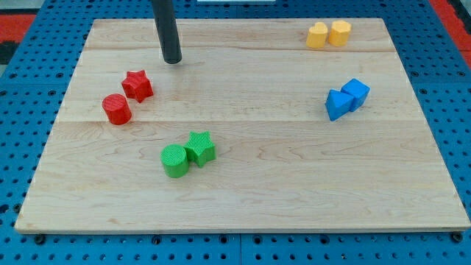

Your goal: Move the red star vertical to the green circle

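The red star [137, 85] lies on the wooden board at the view's left, touching the red circle [116, 109] below and left of it. The green circle [174, 161] lies lower, near the middle, touching the green star [200, 148] on its right. My tip [172, 60] rests on the board above and to the right of the red star, a short gap away from it.
Two yellow blocks [329, 34] sit side by side at the view's top right. Two blue blocks [346, 99] touch each other at the right. The wooden board [294, 191] lies on a blue pegboard surface.
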Controlling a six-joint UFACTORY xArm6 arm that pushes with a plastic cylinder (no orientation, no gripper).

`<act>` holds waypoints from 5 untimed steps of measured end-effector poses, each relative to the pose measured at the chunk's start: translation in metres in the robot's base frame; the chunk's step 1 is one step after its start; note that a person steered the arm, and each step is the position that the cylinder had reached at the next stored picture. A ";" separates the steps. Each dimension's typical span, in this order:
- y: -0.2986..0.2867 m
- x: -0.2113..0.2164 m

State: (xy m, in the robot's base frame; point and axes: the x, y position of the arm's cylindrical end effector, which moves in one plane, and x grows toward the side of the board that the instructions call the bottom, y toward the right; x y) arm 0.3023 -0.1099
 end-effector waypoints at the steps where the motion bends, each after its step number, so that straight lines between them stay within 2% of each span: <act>1: -0.032 0.000; 2: -0.097 0.000; 3: -0.077 0.031; 4: -0.088 0.045; 5: -0.065 0.056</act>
State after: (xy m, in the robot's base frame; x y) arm 0.3584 -0.1744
